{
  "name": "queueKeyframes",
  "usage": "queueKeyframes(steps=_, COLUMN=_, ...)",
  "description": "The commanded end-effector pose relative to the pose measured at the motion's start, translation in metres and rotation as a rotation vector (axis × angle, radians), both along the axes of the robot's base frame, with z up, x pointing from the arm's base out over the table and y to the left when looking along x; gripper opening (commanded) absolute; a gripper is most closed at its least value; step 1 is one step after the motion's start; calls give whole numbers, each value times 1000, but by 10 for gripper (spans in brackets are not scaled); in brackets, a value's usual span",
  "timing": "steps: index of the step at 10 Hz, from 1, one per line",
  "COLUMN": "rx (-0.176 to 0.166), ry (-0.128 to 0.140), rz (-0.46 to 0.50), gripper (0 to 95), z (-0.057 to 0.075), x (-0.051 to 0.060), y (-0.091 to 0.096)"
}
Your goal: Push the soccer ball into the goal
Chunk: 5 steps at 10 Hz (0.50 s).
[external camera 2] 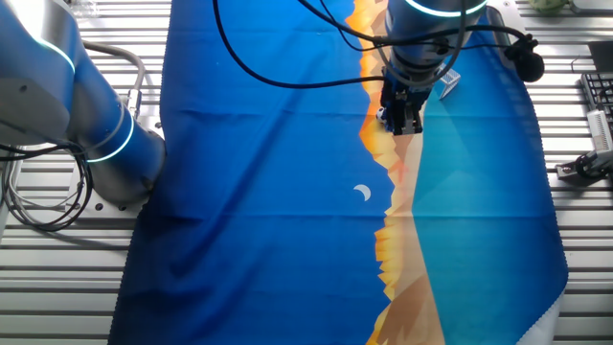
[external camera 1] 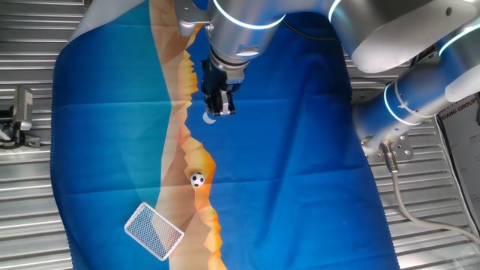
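Note:
The soccer ball (external camera 1: 197, 179), tiny, white with black patches, lies on the orange band of the blue cloth. The goal (external camera 1: 153, 230), a white frame with grey mesh, lies near the cloth's lower left, down-left of the ball and apart from it. My gripper (external camera 1: 220, 105) hangs above the cloth, well up-right of the ball and clear of it, with its dark fingers close together and nothing between them. In the other fixed view the gripper (external camera 2: 402, 120) partly hides the ball, and only a corner of the goal (external camera 2: 449, 83) shows behind it.
The blue and orange printed cloth (external camera 1: 300, 150) covers a slatted metal table. A white crescent print (external camera 1: 208, 118) lies just under the gripper. The arm's base (external camera 1: 405, 105) stands at the right. A metal fixture (external camera 1: 22, 112) sits at the left edge.

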State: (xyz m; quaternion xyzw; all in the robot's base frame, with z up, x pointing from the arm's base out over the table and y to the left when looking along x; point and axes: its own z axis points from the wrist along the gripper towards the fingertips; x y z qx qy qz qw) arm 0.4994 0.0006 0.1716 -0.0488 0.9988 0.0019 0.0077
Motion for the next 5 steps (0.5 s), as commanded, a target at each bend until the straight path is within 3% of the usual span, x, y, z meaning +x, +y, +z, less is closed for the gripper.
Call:
queueKeyframes(steps=1, rx=-2, ry=4, rz=-1, gripper=0, z=-1, x=0, y=1)
queueKeyframes(steps=5, rx=-6, ry=-26, rz=-19, gripper=0, z=-20, x=-4, y=10)
